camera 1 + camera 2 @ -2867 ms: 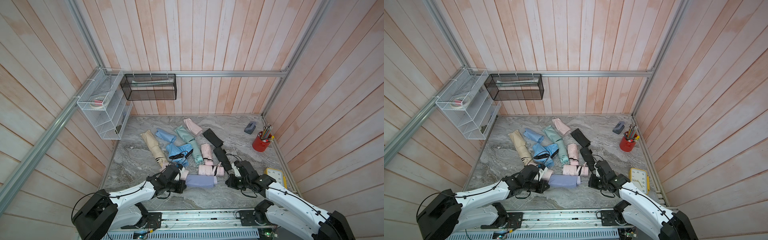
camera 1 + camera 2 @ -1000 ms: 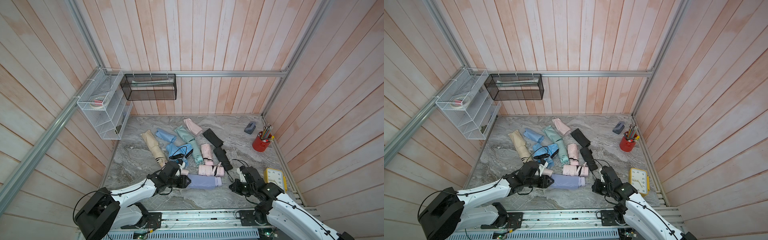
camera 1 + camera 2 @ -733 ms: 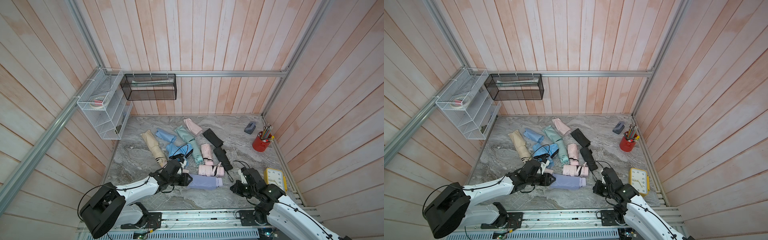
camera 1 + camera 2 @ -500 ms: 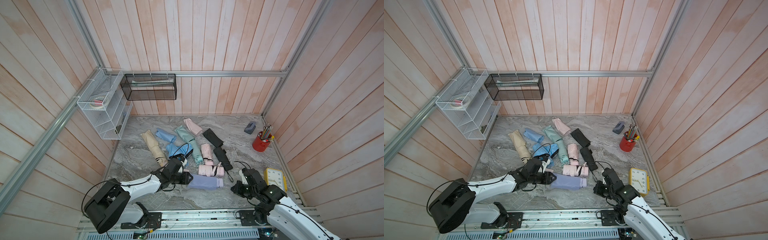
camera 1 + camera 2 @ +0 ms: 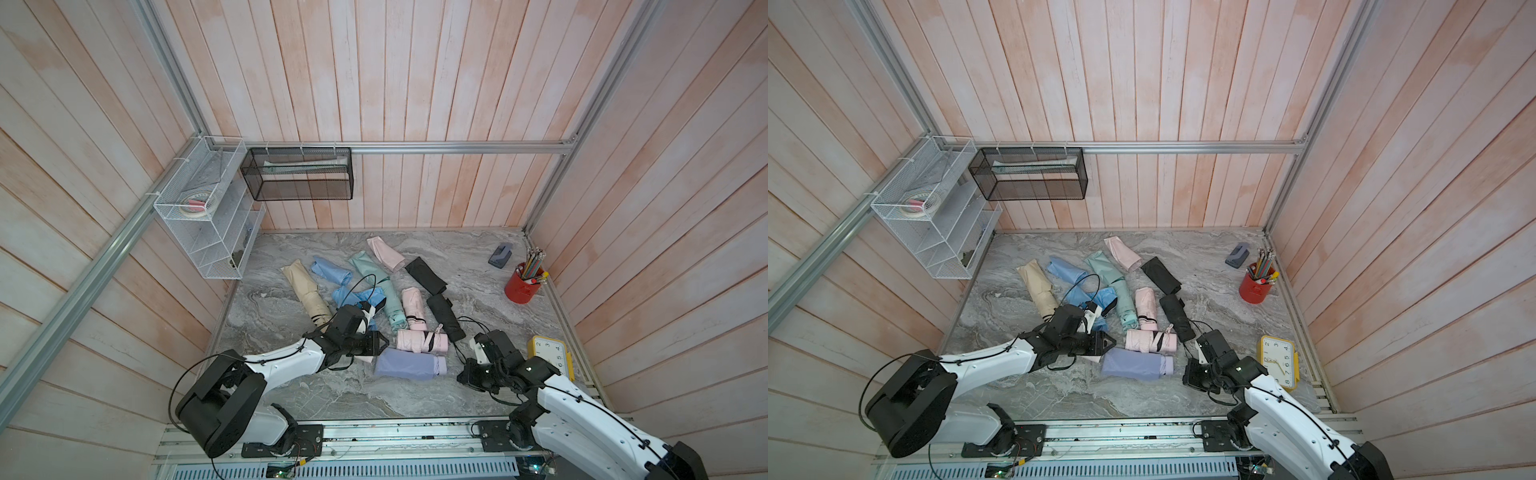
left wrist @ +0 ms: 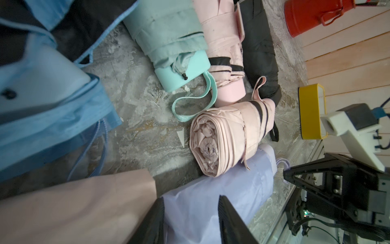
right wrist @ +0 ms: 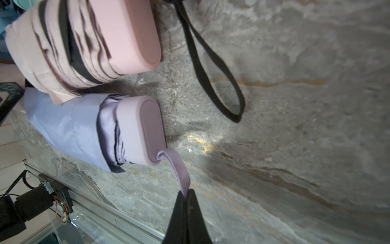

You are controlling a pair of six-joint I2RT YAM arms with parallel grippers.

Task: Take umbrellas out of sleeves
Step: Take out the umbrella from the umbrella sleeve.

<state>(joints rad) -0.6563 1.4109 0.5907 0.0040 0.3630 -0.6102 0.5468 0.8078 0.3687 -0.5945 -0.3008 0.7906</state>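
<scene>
The lavender umbrella (image 7: 143, 128) lies right beside the pink umbrella (image 7: 84, 42), mostly inside its lavender sleeve (image 6: 221, 183). The right gripper (image 7: 186, 195) pinches its wrist strap (image 7: 179, 169) and the left gripper (image 6: 191, 202) straddles the sleeve. Next they likely need to pull apart, sliding it out.

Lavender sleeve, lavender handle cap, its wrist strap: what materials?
Smooth lavender fabric sleeve: thin woven synthetic, likely nylon; slight sheen, soft creases.
Rounded lavender handle cap: matte moulded plastic or rubbery coating; seamless.
Flat lavender wrist strap: woven webbing; grid texture shows.
</scene>
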